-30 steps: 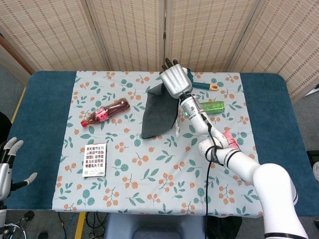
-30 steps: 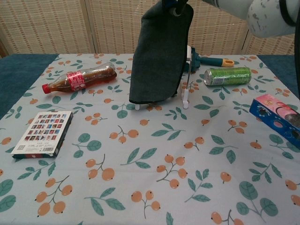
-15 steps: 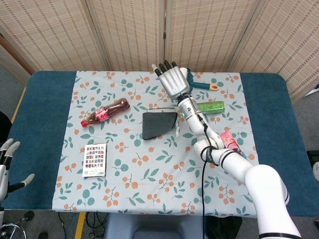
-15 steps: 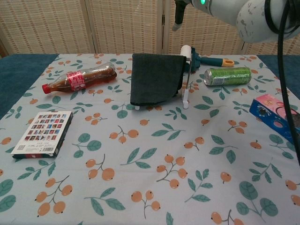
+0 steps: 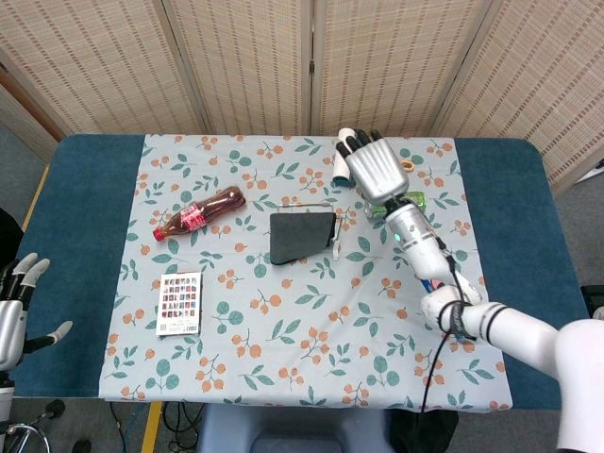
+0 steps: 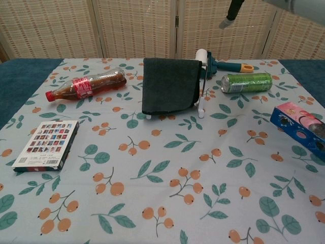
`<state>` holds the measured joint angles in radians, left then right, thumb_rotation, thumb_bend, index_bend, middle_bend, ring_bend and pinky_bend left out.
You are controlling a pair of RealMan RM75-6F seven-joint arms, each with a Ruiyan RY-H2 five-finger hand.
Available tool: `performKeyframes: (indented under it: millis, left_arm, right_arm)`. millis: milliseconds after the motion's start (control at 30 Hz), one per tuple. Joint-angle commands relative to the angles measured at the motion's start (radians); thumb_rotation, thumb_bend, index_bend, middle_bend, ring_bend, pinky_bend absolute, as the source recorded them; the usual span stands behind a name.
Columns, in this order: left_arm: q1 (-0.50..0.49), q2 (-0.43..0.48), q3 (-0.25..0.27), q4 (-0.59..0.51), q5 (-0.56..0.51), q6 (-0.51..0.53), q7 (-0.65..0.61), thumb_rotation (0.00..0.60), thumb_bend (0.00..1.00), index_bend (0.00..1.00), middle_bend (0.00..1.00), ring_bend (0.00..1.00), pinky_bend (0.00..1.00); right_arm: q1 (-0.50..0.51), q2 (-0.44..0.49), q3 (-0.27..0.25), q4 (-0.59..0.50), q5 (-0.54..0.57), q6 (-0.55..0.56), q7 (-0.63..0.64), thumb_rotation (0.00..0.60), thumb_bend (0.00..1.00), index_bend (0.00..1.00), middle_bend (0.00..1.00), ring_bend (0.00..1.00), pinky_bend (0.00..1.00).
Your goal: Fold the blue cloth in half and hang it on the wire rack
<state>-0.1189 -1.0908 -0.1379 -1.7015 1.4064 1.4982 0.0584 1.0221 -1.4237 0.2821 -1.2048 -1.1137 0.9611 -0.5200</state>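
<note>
The blue cloth (image 6: 170, 85) is a dark, soft, matte rectangle, folded double and draped over the white wire rack (image 6: 201, 104); its lower edge hangs near the surface (image 6: 203, 173), which wears a pale oilcloth printed with orange berries and green leaves. Just beside the rack lie a lint roller (image 6: 219, 65) with a teal handle and a green can (image 6: 247, 82) on its side. Further left rests a tipped cola bottle (image 6: 86, 84), with a flat printed box (image 6: 46, 145) near the front edge; a blue carton (image 6: 299, 127) sits at the right.

Compared with half a second ago, the right hand (image 5: 377, 169) has swung rightward, away from the rack, fingers spread and empty. The left hand (image 5: 17, 304) hangs off the surface's left edge, fingers apart, holding nothing.
</note>
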Motion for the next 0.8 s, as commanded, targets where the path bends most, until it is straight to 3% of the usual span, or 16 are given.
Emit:
performKeyframes:
  millis: [33,167,300,533,800]
  left_arm:
    - [-0.017,0.003,-0.006,-0.002,-0.01,-0.022,0.015,0.6,0.1,0.11,0.0,0.0,0.11]
    - [-0.034,0.003,-0.007,-0.007,-0.019,-0.048,0.04,0.6,0.1,0.11,0.0,0.0,0.11]
    - [-0.046,0.005,-0.004,-0.02,-0.029,-0.07,0.07,0.6,0.1,0.11,0.0,0.0,0.11]
    - [-0.051,0.004,-0.006,-0.039,-0.05,-0.071,0.101,0.6,0.1,0.11,0.0,0.0,0.11]
    - [-0.035,0.001,0.011,-0.062,-0.05,-0.05,0.128,0.6,0.1,0.11,0.0,0.0,0.11]
  right_arm:
    - [-0.188,0.186,-0.078,-0.244,-0.037,0.166,-0.007,0.6,0.16,0.3,0.39,0.34,0.47]
    - [-0.322,0.271,-0.132,-0.362,-0.083,0.287,0.054,0.6,0.18,0.33,0.41,0.37,0.5]
    - [-0.464,0.33,-0.201,-0.411,-0.155,0.414,0.145,0.6,0.18,0.33,0.41,0.37,0.5]
    - [-0.687,0.387,-0.322,-0.415,-0.225,0.551,0.285,0.6,0.18,0.34,0.41,0.37,0.5]
    - [-0.869,0.353,-0.385,-0.361,-0.271,0.656,0.432,0.6,0.18,0.34,0.39,0.33,0.5]
